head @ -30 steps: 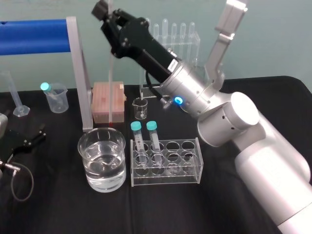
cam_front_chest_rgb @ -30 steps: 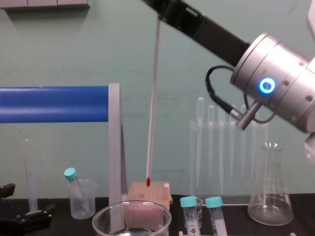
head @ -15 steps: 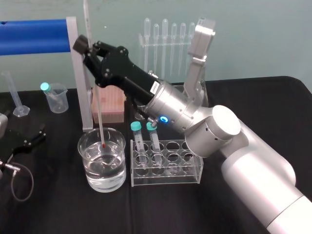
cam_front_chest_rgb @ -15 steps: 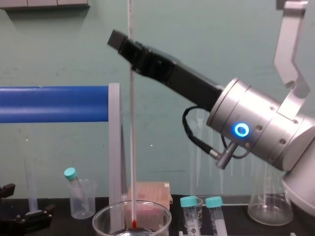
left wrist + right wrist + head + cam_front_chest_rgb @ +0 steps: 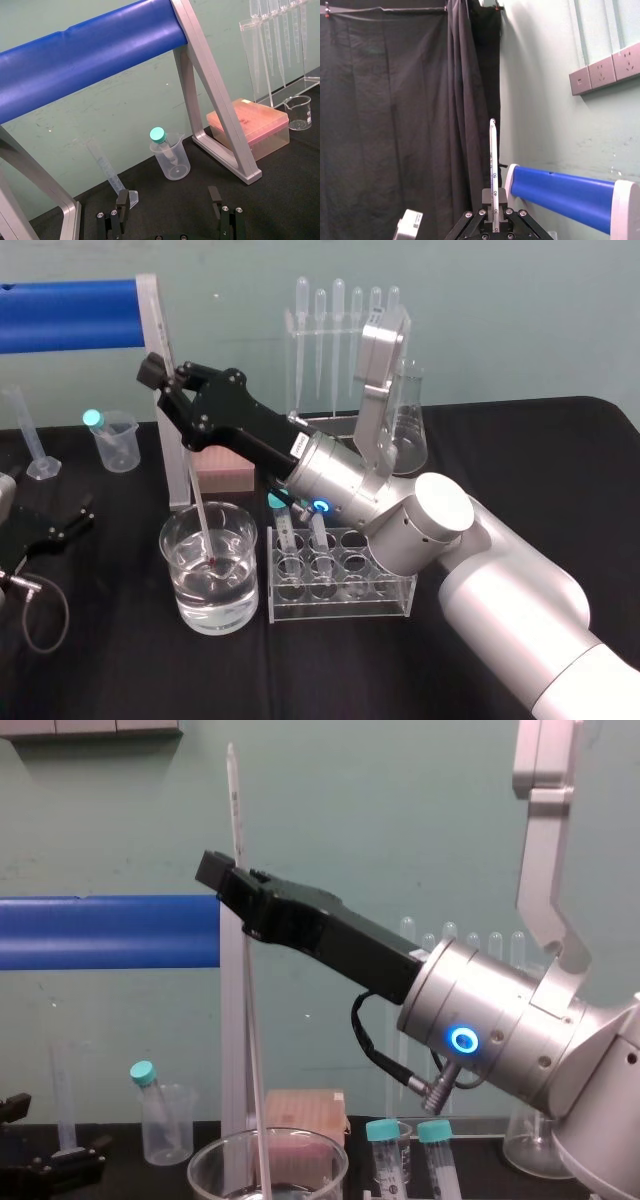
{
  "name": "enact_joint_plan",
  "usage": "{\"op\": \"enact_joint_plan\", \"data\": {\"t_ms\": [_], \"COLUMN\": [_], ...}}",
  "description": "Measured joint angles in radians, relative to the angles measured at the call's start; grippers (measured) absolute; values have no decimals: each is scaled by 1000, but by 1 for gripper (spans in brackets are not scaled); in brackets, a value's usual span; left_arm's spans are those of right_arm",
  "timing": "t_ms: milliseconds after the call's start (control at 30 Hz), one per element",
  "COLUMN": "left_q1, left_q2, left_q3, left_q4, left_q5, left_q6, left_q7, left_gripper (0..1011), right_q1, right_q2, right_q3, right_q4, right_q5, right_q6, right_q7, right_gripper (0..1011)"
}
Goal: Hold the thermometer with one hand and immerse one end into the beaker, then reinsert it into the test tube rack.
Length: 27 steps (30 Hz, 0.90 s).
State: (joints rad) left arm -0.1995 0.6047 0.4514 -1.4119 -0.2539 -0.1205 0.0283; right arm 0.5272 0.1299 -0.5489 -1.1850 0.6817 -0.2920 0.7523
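One thermometer point(image 5: 200, 515) stands nearly upright in my head view, bulb down in the beaker point(image 5: 166, 537) near the table's point(image 5: 130, 670) front edge, with my right gripper point(image 5: 160, 380) clamped on its stem. In the chest view its top tilts slightly left. In the left wrist view, my left gripper point(image 5: 168, 197) rests with its fingers apart.

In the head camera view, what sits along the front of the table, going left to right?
Left gripper, parked → large beaker, with the thermometer held in it by the right gripper → clear tube rack.
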Motion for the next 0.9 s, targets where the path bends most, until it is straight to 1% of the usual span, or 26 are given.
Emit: {"op": "enact_joint_plan", "data": {"t_ms": [367,633,900], "left_q1": [0,0,0], "left_q2": [0,0,0], "left_q3": [0,0,0], "left_q4": [0,0,0], "left_q5": [0,0,0], "left_q6": [0,0,0], "left_q7": [0,0,0], "left_gripper": [1008,1008,1008], "right_q1": [5,-1,-7], "right_q2": [-11,-13,-14], "right_q3": [-6,-3,7], "right_q4": [43,58,76], "right_q5": [-29,-29,-17], "right_q6": [-21,-33,-51], "right_q7": [12,32,58], "right_gripper": [56,56,55]}}
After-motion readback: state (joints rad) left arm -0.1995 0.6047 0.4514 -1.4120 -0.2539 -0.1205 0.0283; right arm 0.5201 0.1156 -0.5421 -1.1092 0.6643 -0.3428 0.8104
